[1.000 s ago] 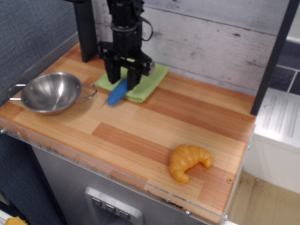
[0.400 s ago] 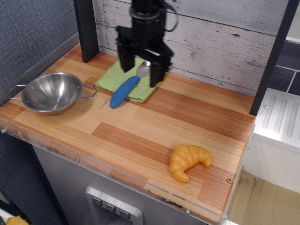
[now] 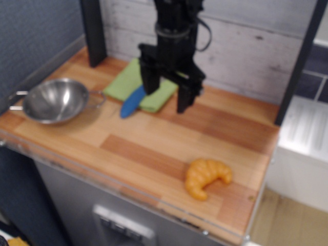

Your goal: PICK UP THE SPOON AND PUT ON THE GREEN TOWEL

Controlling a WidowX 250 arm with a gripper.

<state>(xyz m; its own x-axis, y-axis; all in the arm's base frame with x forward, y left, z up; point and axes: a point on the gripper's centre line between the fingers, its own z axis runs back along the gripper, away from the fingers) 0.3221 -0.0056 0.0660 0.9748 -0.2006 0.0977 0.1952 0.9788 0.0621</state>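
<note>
The spoon's blue ribbed handle (image 3: pixel 132 101) lies across the front edge of the light green towel (image 3: pixel 125 79), its lower end over the wood; its silver bowl is hidden behind my gripper. My gripper (image 3: pixel 167 100) hangs above the towel's right edge, fingers spread open and empty, raised clear of the spoon. The frame is blurred.
A steel two-handled bowl (image 3: pixel 55 100) sits at the left of the wooden counter (image 3: pixel 154 138). An orange croissant (image 3: pixel 205 177) lies near the front right. A dark post (image 3: pixel 92 31) stands at the back left, a white plank wall behind.
My gripper let go of the spoon, which now rests on the towel. The gripper opened, rose and moved right and toward the front.
</note>
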